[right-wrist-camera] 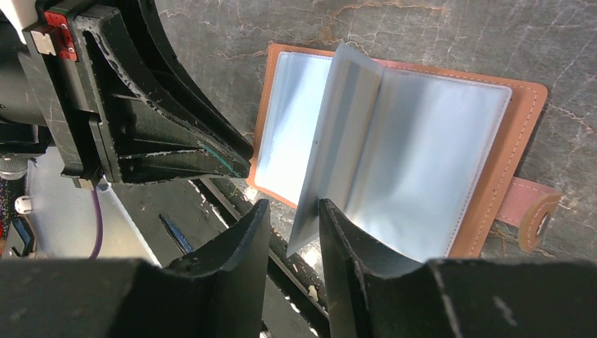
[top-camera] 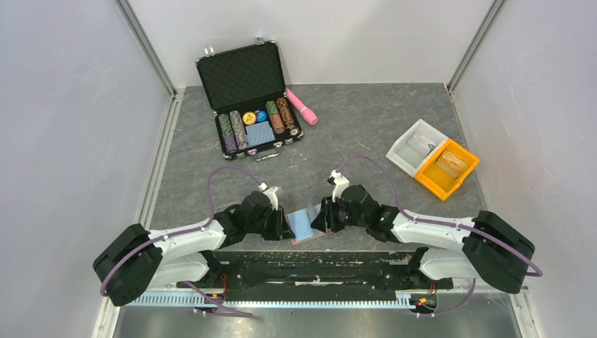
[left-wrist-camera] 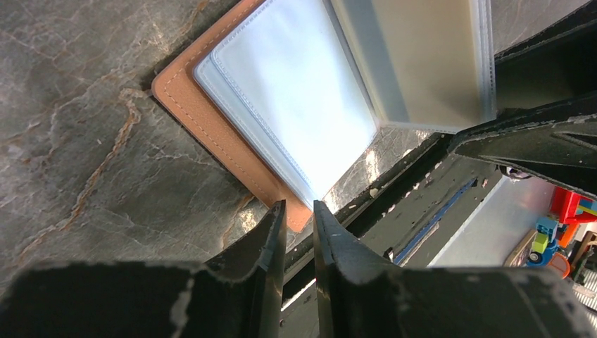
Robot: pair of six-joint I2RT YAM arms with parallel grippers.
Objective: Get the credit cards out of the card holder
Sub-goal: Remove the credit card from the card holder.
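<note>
Grey tabletop (top-camera: 394, 127) carries the card holder (top-camera: 304, 224), open at its near edge, left fingers (left-wrist-camera: 271, 243) narrowly parted beside its corner, right fingers (right-wrist-camera: 246, 243) narrowly parted around a raised sleeve (right-wrist-camera: 341, 134); seemingly leafing for cards, next needing a card-edge pinch.

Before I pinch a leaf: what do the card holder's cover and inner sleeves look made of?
Card holder cover: tan leather or imitation, matte, stitched along its edge. Inner sleeves: thin flexible plastic, translucent and glossy, with glare and pressed seams; one leaf stands bent upward.
</note>
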